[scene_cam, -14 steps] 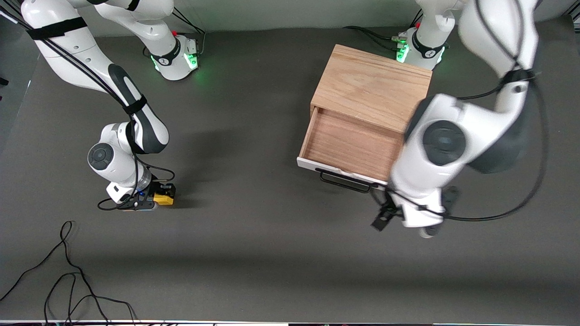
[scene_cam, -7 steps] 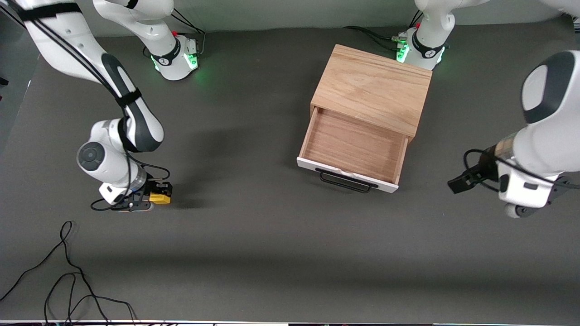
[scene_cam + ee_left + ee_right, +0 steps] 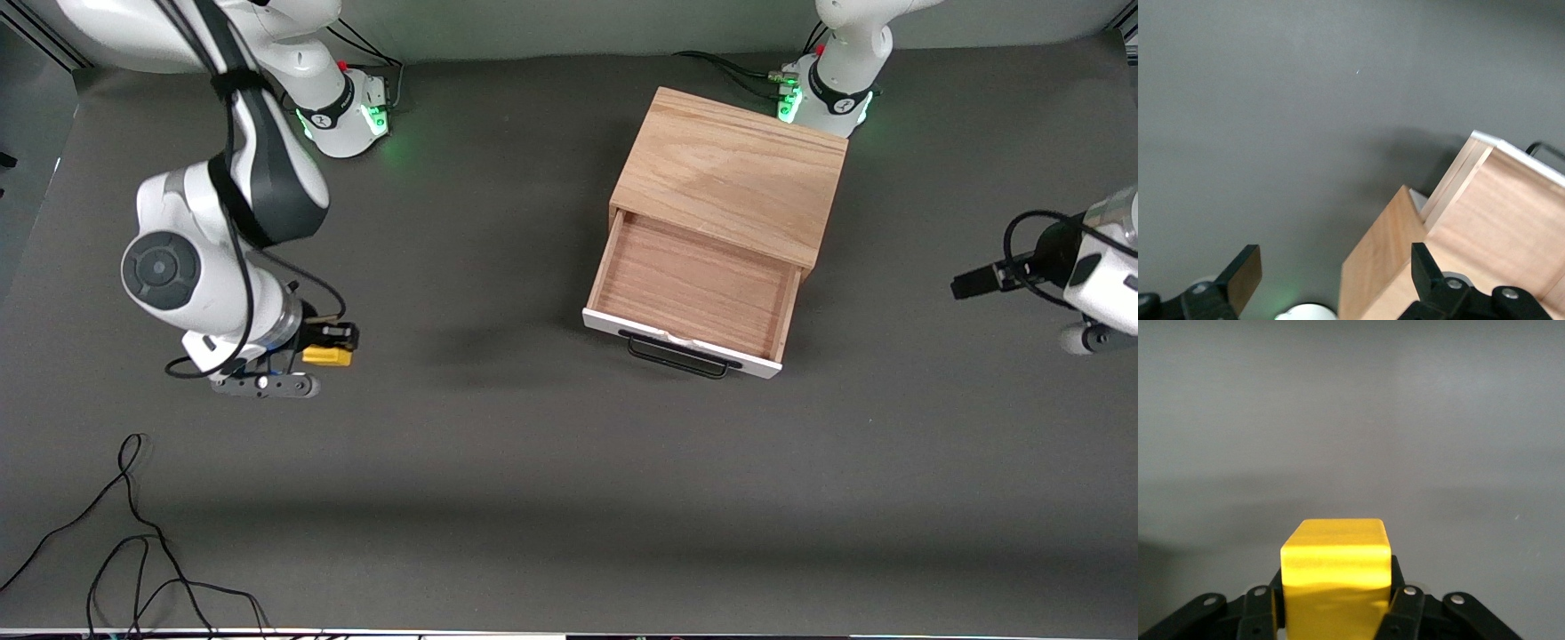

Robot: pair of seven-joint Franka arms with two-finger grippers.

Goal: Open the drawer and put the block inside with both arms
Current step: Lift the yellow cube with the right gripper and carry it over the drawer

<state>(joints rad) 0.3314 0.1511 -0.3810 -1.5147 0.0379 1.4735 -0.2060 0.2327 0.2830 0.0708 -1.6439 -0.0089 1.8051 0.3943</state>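
Over the worktop at the right arm's end, the right hand grips the block; the open drawer lies toward the left arm's end, where the left hand waits, fingers spread.

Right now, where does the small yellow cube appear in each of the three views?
Front view: small yellow cube held in the right claw above the dark table toward the right arm's end.
Left wrist view: not in it; only the light oak cabinet and its open drawer.
Right wrist view: cube between the fingers.
Shared landmark: the dark grey table.
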